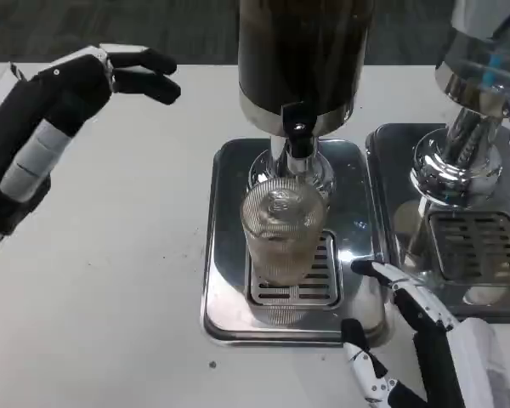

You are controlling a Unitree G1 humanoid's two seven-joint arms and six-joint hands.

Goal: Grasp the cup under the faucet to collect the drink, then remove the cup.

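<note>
A clear ribbed cup (282,231) stands upright on the slotted grate of a steel drip tray (225,280), directly under the black faucet (297,136) of a dark drink dispenser (302,59). The cup looks partly filled with pale liquid. My right hand (399,331) is low at the tray's front right corner, fingers apart, a short gap away from the cup and holding nothing. My left hand (93,81) hovers raised at the far left, fingers stretched toward the dispenser, well clear of it and empty.
A second chrome dispenser (472,127) with its own drip tray (484,246) stands close on the right, beside my right hand. Bare white table (102,272) spreads to the left and front left.
</note>
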